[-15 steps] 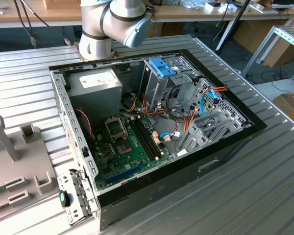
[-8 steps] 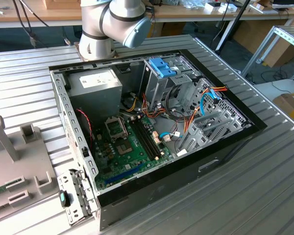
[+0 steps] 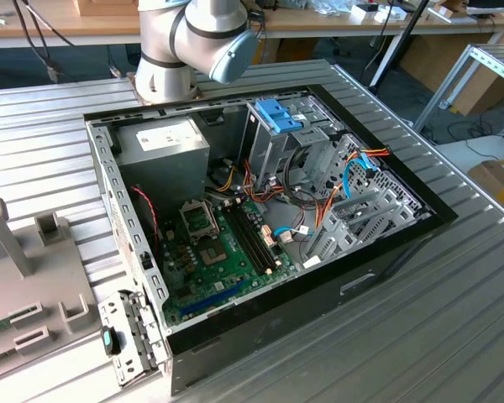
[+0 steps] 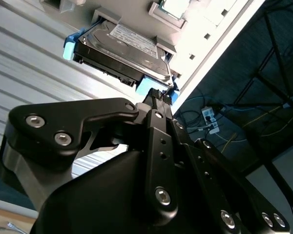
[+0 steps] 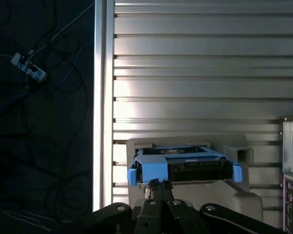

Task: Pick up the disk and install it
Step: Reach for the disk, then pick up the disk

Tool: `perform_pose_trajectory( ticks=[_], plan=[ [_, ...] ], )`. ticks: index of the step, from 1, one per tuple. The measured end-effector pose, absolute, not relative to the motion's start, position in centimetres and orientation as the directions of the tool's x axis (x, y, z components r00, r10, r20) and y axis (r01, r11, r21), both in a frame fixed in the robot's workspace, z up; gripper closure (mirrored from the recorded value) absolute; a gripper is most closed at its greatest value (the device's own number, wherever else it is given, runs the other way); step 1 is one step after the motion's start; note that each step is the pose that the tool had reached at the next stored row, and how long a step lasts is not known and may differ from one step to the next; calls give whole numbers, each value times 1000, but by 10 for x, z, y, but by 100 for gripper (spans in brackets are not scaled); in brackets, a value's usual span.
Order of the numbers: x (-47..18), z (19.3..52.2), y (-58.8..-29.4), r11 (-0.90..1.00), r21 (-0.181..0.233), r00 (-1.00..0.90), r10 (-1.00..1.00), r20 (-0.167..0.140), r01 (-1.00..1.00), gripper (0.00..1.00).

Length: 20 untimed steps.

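Gripper fingers are being shown pressed together in both wrist views, with the ribbed tips set right at the light-blue rail frame on the disk's edge; whether they are touching it cannot be told. The disk is lying flat in a grey holder on the ribbed metal table, close to the table's edge, its white label facing up. Lines of print are being carried on that label, but none can be read. Off the table's edge, a power strip and loose cables are lying on the dark floor.

In the exterior view, an open computer case is lying on the table with its green motherboard exposed. A grey box with an unreadable white label is sitting in the case's far corner at the exterior view's left, beside a metal cage topped by a blue clip. The arm is rising just beyond the case's far side.
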<state>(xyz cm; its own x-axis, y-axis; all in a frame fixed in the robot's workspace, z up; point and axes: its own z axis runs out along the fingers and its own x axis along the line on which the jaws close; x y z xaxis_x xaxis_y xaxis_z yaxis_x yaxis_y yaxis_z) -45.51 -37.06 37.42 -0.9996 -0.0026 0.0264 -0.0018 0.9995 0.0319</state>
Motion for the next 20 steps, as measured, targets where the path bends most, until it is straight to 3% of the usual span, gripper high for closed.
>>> perform_pose_trajectory(
  ticks=[20],
  plan=[
    [-453,371,-369,999,32,-1000,-3,26,-2,89]
  ],
)
